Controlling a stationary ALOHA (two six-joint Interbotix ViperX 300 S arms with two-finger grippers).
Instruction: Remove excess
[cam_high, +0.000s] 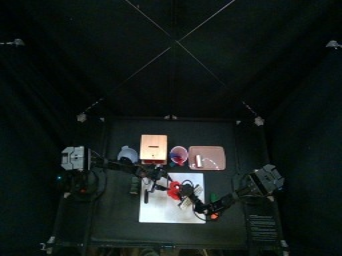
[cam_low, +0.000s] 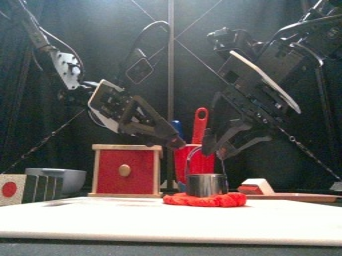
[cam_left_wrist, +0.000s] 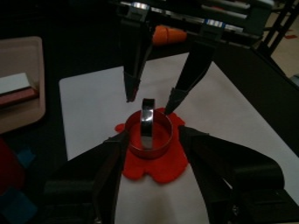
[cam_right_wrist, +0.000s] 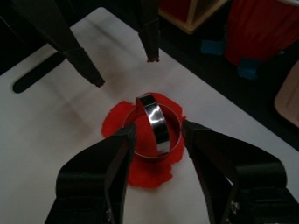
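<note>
Between both wide-open claws, L (cam_left_wrist: 155, 150) & R (cam_right_wrist: 156, 150), metal ring (cam_right_wrist: 156, 125) sits on red dough (cam_right_wrist: 142, 149).

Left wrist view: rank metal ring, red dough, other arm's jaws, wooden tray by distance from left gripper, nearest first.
From the left gripper:
1. Metal ring, upright between its jaws.
2. Red dough, flat on the white mat under the ring; too close to call against the ring.
3. Right gripper, just beyond the ring.
4. Wooden tray, off the mat's side.

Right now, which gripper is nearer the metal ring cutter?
Too close to call. Left gripper and right gripper both hang open just above the ring cutter, on opposite sides.
</note>
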